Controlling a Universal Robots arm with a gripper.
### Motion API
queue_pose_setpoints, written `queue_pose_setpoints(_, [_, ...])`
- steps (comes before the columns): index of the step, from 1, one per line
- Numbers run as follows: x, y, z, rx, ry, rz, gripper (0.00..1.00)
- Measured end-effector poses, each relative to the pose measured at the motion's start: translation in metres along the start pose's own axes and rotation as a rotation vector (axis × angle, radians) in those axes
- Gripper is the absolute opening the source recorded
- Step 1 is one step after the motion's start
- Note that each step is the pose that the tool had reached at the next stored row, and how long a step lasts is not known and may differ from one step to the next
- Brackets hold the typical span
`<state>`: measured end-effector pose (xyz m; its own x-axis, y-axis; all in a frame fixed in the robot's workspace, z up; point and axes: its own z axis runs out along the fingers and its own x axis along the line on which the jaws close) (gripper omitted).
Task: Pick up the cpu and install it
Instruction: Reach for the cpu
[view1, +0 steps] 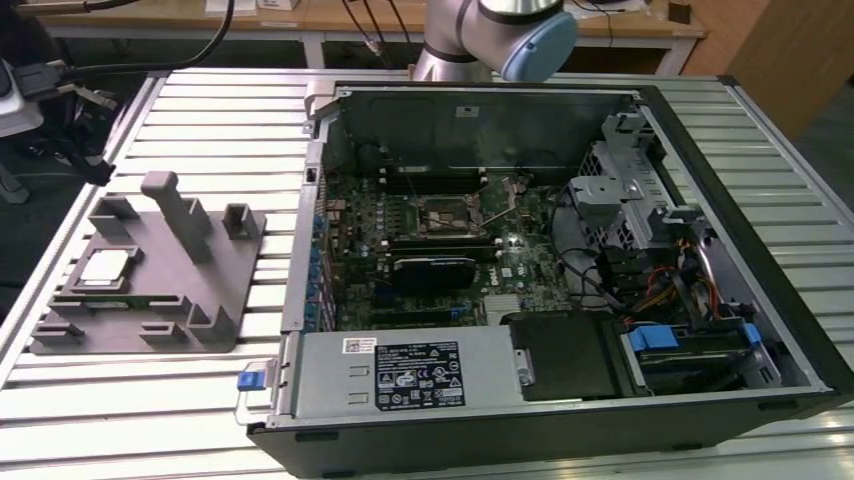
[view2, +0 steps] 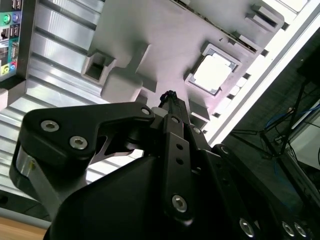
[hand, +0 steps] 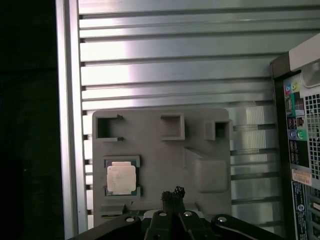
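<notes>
Hovering over the grey tray, my fingers are pinched narrow, holding nothing. The cpu lies flat in its corner-framed pocket just beside them, kept square for a clean pick.

Black tool, silver arm

The black angular metal gripper carries silver hex screws behind its jaws; farther back, the silver-grey tubular arm bears a round pale-blue cap.
</notes>
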<state>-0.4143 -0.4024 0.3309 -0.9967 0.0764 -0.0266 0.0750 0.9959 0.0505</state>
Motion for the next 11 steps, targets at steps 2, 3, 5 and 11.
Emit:
queue_pose_setpoints(2, [0.0025, -0.0006, 0.0021, 0.0, 0.0, 0.0, 0.11])
queue_pose_setpoints(3, [0.0037, -0.0009, 0.0032, 0.0, 0.0, 0.0, 0.11])
queue_pose_setpoints(5, [0.0063, -0.0015, 0.0053, 0.0, 0.0, 0.0, 0.11])
queue_pose_setpoints(11, [0.0131, -0.0036, 0.0105, 0.0, 0.0, 0.0, 0.11])
